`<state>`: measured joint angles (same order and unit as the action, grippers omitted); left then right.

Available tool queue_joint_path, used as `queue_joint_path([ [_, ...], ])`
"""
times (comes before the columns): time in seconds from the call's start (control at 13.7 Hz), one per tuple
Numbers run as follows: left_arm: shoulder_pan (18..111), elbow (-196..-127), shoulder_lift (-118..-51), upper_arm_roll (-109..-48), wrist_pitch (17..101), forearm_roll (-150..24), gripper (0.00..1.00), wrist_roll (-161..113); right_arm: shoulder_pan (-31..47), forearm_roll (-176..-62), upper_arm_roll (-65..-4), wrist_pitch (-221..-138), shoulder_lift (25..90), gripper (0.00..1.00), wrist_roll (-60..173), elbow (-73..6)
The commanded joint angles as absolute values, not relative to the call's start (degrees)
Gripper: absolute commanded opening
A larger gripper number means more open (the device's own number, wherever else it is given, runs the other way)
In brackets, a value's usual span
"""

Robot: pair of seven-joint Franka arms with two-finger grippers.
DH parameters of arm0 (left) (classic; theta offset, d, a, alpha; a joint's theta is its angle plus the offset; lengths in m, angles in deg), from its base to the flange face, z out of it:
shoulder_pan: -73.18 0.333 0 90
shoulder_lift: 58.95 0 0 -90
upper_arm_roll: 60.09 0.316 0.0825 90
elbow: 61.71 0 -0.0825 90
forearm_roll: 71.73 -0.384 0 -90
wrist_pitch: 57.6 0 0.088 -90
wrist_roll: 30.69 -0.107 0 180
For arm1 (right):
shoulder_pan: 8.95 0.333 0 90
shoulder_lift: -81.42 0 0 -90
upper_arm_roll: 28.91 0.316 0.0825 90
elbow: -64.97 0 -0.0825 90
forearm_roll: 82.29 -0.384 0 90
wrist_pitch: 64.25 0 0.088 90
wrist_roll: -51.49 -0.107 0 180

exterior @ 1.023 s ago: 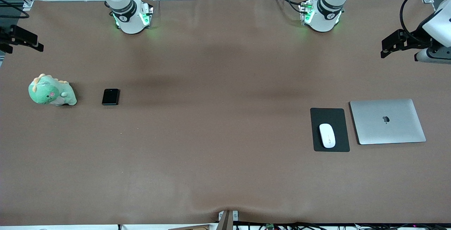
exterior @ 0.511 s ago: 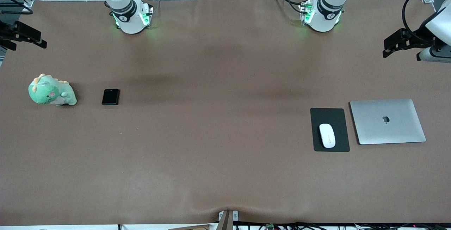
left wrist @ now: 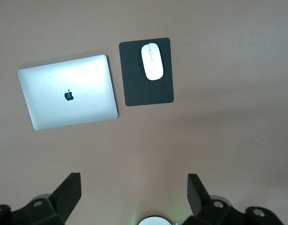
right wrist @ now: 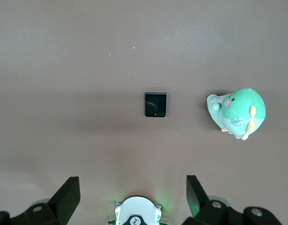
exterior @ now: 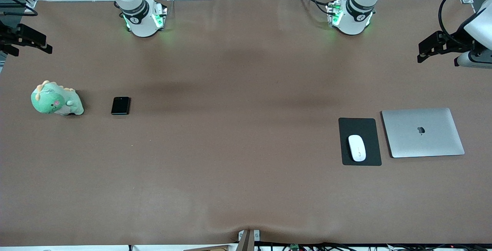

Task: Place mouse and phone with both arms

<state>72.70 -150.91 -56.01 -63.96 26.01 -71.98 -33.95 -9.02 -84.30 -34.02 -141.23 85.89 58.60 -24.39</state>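
Note:
The white mouse [exterior: 357, 148] lies on a black pad [exterior: 360, 128] toward the left arm's end of the table; it also shows in the left wrist view [left wrist: 152, 61]. The black phone [exterior: 120, 105] lies flat on the table toward the right arm's end and also shows in the right wrist view [right wrist: 155, 104]. My left gripper [exterior: 426, 49] is open and empty, high over the table's left-arm end [left wrist: 133, 180]. My right gripper [exterior: 34, 43] is open and empty, high over the right-arm end [right wrist: 133, 183].
A closed silver laptop [exterior: 423, 132] lies beside the pad, toward the left arm's end. A green plush dinosaur [exterior: 55, 99] sits beside the phone, toward the right arm's end. The brown table cover [exterior: 238, 147] is bare between them.
My right gripper has shifted slightly at the table's right-arm end. The mouse and the phone have not moved.

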Motion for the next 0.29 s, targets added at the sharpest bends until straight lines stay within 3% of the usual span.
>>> queue_joint_path([
  [0.0,72.92,-151.53,-55.08,-64.22,25.8,-71.82,1.0,-34.03,-8.6,-83.96,-34.09,-141.94,87.31,1.0,57.99,-25.65],
  [0.22,73.0,-151.53,-55.17,-64.22,25.8,-71.82,1.0,-33.94,-8.77,-83.96,-34.09,-142.12,87.31,1.0,57.99,-25.65],
])
